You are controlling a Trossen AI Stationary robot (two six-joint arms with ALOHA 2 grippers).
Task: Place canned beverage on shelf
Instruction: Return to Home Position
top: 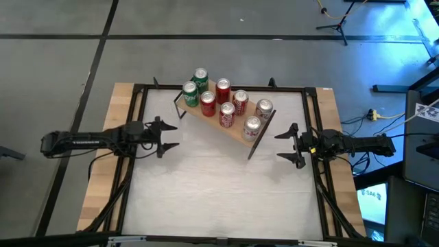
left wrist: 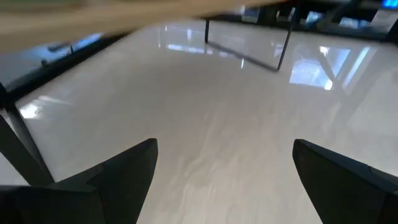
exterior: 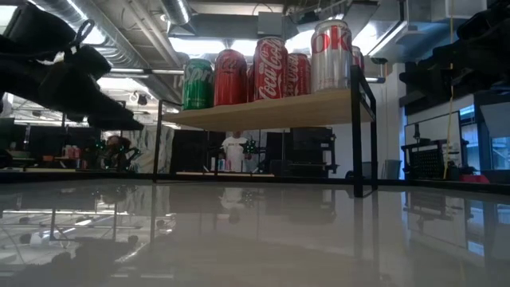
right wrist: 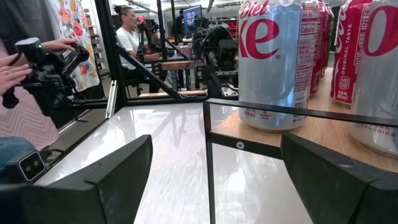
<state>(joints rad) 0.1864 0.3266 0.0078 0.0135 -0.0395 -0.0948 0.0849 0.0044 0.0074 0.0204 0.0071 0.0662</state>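
Note:
The shelf, a light-wood board on thin black legs, stands slantwise at the table's far middle. Several cans stand upright on it: green ones at its far left end, red ones in the middle, silver ones at its right end. In the low view the shelf carries the cans above the table. My left gripper is open and empty at the table's left, left of the shelf. My right gripper is open and empty at the table's right, just right of the shelf's right end; its wrist view shows a silver can close ahead.
A black frame rims the white table top. The near half of the table holds nothing. In the right wrist view people sit beyond the table, and a hand with a device shows at the side.

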